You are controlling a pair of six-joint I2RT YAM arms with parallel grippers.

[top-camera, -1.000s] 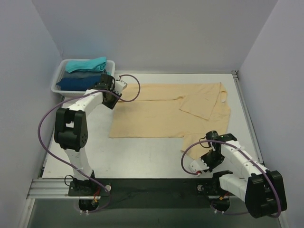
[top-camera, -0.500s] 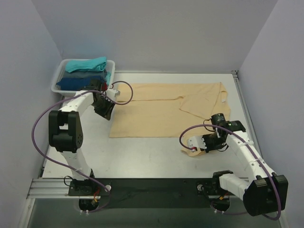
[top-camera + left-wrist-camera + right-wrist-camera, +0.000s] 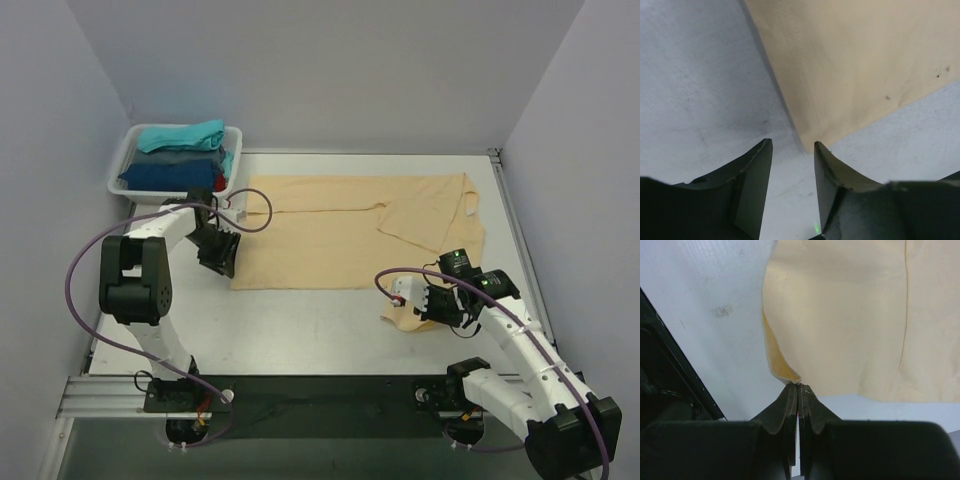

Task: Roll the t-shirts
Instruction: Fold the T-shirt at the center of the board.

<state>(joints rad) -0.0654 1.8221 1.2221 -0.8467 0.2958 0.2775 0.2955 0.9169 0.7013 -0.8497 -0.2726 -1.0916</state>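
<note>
On the counter (image 3: 320, 325) a tan t-shirt (image 3: 330, 235) lies flat, not yet rolled. Folded shirts (image 3: 180, 150) wait in a basket (image 3: 122, 160). Left jaws gape at its near-left corner; right jaws pinch its near-right edge.

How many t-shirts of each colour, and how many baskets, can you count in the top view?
Tan t-shirt: 1
Teal t-shirt: 1
Grey-blue t-shirt: 1
Dark blue t-shirt: 1
White basket: 1
Total: 5
A red scrap in the basket is too small to count.
</note>
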